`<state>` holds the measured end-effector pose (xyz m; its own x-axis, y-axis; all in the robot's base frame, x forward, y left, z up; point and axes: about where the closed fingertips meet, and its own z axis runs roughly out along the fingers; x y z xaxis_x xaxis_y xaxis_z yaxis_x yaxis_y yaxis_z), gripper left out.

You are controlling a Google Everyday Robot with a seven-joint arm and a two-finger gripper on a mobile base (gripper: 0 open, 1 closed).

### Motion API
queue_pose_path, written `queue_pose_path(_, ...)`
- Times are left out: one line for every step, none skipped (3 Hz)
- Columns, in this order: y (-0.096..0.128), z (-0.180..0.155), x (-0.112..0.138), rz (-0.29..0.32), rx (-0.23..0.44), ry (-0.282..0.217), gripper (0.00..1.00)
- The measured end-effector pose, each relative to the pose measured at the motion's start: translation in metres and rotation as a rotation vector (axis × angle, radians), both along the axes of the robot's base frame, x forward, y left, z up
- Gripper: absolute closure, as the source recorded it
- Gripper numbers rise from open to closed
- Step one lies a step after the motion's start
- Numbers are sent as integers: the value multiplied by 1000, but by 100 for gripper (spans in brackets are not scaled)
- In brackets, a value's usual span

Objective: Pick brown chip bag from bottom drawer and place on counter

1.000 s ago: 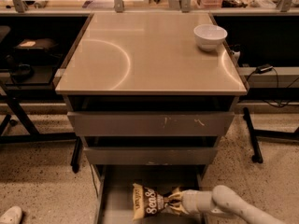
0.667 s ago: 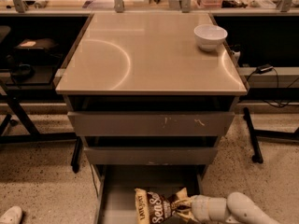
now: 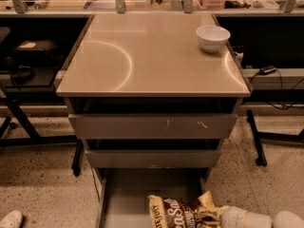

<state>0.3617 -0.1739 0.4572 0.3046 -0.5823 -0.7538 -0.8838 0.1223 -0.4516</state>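
Note:
The brown chip bag (image 3: 176, 216) with white "Sea Salt" lettering lies tilted over the front right of the open bottom drawer (image 3: 126, 198), at the lower edge of the camera view. My gripper (image 3: 214, 216) reaches in from the lower right on its white arm (image 3: 259, 220) and is shut on the bag's crumpled right end. The bag's lower part is cut off by the frame edge. The beige counter (image 3: 142, 56) spans the top of the cabinet above.
A white bowl (image 3: 213, 37) stands at the counter's back right. The two upper grey-fronted drawers (image 3: 152, 126) stick out slightly. Dark side shelves (image 3: 33, 56) with gear flank the cabinet. A black frame leg (image 3: 254, 137) stands on the floor to the right. A white shoe (image 3: 9, 219) is at the lower left.
My gripper has pulled back to the right and down in the view with the bag in it. The bag has shifted right and swung to lie more sideways.

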Motion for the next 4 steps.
queue_pose_path(-18,88,-3,-94,-57,-90,100)
queue_pose_path(-29,164,-4,-162,-97,-166,100)
queue_pose_path(-29,164,-4,-162,-97,-166,100)
queue_pose_path(-21,201,13,-133,-122,-201,100)
